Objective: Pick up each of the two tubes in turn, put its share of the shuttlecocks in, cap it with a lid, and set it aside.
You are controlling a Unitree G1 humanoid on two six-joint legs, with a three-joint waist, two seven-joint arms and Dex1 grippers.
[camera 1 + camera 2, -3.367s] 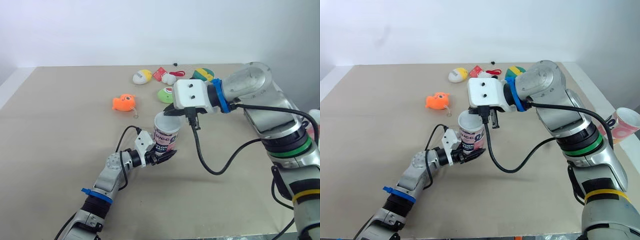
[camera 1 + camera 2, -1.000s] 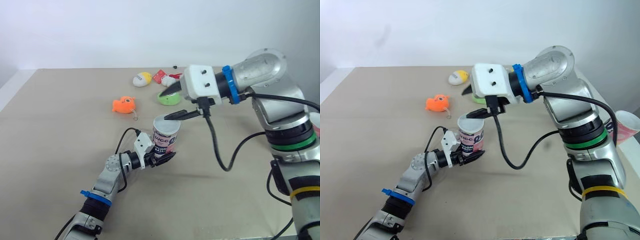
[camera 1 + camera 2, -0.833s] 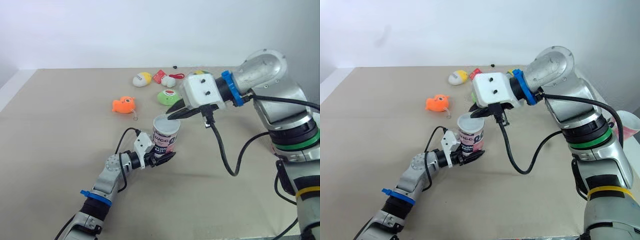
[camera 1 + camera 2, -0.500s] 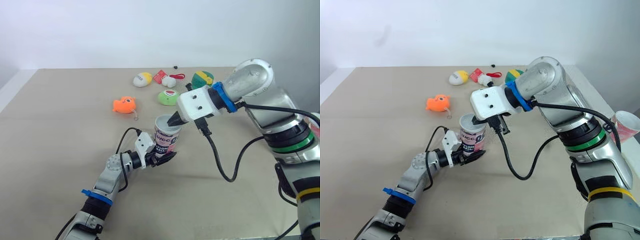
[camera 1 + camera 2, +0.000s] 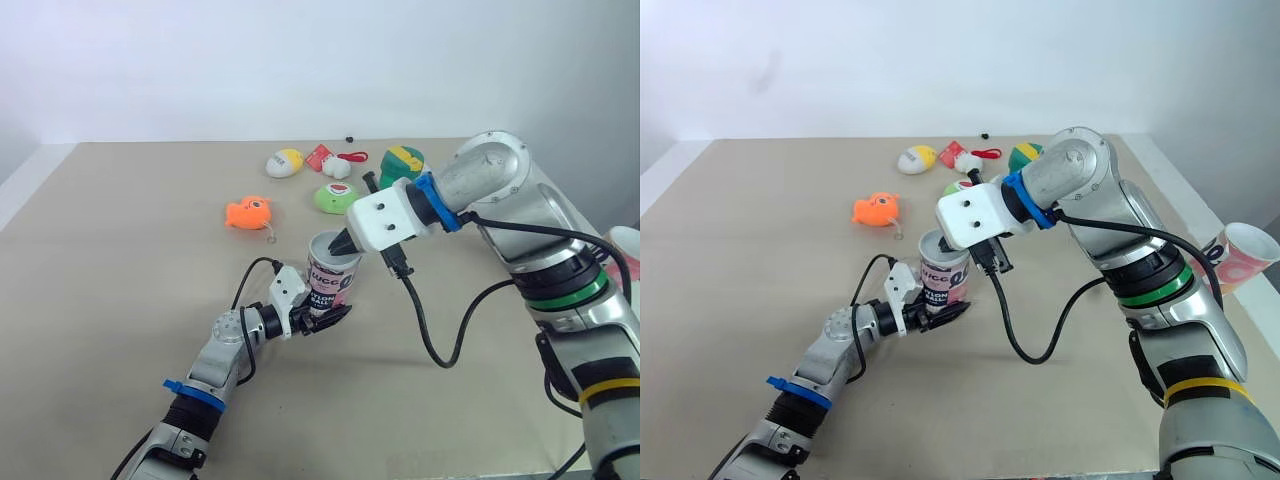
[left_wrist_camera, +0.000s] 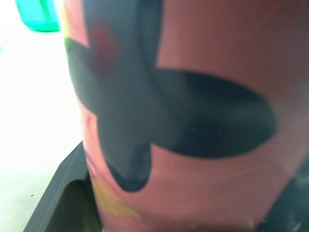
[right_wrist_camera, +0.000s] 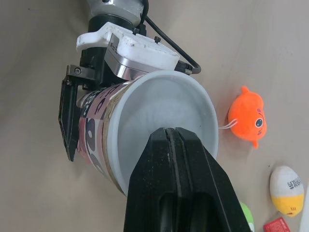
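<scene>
1. On the left, the tan table (image 5: 120,250) lies bare out to its left edge, leaving open room.
2. Near the middle, the left gripper (image 5: 325,315) clamps the lower wall of an upright pink tube. Its dark print looks like "UCC"; the lines beneath look like "YLON BALL".
3. Above it, the right gripper (image 5: 345,243) has its fingers pressed together, holding nothing, with the tips at the tube's open mouth.
4. Farther back are an orange fish toy (image 5: 248,211), a white-and-yellow egg (image 5: 284,162), a green toy (image 5: 333,197) and a green-and-yellow ball (image 5: 403,160) partly hidden by the right arm.
5. Past the table's right edge, a second tube (image 5: 1240,255) sits tilted.
</scene>
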